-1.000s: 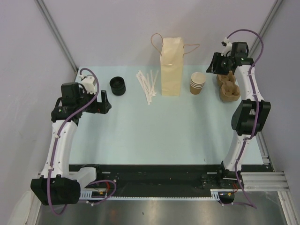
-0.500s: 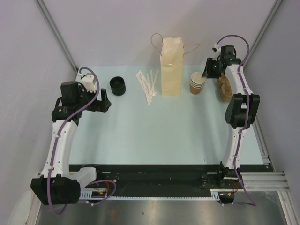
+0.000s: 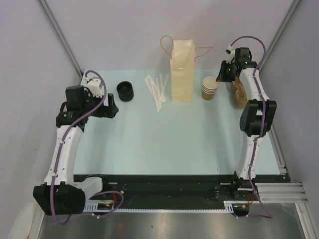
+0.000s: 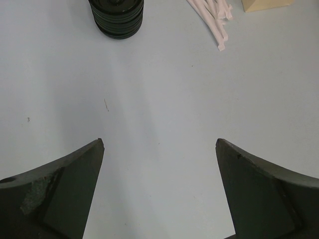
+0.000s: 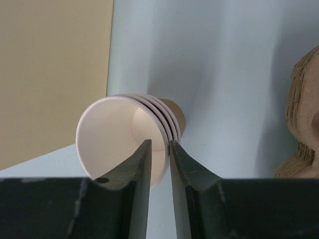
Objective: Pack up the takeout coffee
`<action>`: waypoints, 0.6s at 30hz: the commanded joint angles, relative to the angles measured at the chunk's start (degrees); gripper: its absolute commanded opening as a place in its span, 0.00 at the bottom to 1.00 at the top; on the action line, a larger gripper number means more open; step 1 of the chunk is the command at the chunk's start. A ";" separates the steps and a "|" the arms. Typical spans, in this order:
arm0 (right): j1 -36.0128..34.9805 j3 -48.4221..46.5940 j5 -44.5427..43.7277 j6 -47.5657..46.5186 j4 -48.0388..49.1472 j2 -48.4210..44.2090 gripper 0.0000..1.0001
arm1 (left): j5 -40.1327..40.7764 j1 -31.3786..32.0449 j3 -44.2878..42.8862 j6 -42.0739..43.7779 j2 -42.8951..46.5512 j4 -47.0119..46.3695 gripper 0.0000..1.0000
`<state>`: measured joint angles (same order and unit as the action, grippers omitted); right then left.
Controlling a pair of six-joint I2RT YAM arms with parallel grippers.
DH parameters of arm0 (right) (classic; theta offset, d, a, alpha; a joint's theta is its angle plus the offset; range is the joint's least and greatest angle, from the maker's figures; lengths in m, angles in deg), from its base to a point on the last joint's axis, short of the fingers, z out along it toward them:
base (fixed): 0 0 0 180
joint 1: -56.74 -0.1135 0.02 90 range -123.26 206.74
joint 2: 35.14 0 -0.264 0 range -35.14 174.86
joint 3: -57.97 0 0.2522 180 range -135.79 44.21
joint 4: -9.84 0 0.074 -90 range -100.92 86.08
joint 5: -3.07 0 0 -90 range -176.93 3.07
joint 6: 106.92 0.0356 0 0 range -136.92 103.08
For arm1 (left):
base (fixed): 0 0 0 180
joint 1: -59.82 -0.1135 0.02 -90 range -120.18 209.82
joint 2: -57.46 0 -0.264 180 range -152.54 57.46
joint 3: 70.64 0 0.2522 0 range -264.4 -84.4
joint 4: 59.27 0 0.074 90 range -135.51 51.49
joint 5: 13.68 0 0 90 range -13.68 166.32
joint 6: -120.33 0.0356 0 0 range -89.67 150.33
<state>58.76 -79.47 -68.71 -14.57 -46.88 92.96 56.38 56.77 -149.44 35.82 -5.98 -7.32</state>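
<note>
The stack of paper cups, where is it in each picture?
Top external: the stack of paper cups is at the back right, just right of the paper bag, with the right hand at its rim.
Left wrist: not in it; only the bag's corner, top right.
Right wrist: in the middle, rim between the hand's fingers; bag on the left.
Shared landmark: the paper bag.

Left tool (image 4: 158, 142) spread wide; right tool (image 5: 159, 142) seemingly pinched nearly together, arm outstretched.

Pale blue table (image 3: 164, 139). Tan paper bag (image 3: 182, 74); tan stacked paper cups (image 3: 210, 88), white inside; black lids (image 3: 125, 91); white sticks (image 3: 156, 90); brown pulp carriers (image 3: 241, 94). Left end effector (image 4: 159, 142) and right end effector (image 5: 159, 144): black.
</note>
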 commanded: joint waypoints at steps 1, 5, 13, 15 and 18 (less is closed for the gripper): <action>-0.44 -3.06 -0.73 -0.15 0.51 0.75 0.26 | -0.97 0.06 -0.27 -0.31 -0.10 -1.54 0.99; -0.44 -3.06 -0.99 -0.33 0.33 1.02 0.26 | -0.97 -0.03 -0.44 -0.49 -0.37 -1.46 0.99; -0.18 -2.80 -1.34 -0.50 0.24 1.37 0.17 | -1.06 0.06 -0.88 -0.66 -1.07 -1.63 1.00; -0.09 -2.80 -1.08 -0.50 0.16 1.28 0.12 | -1.15 0.06 -0.88 -0.84 -1.25 -1.55 1.00; -0.09 -2.80 -0.90 -0.15 -0.02 0.85 0.03 | -0.62 -0.03 -0.97 -0.84 -1.07 -1.55 0.99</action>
<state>58.70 -80.02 -69.56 -14.98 -46.93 93.98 56.38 56.75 -149.44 35.71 -7.31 -7.34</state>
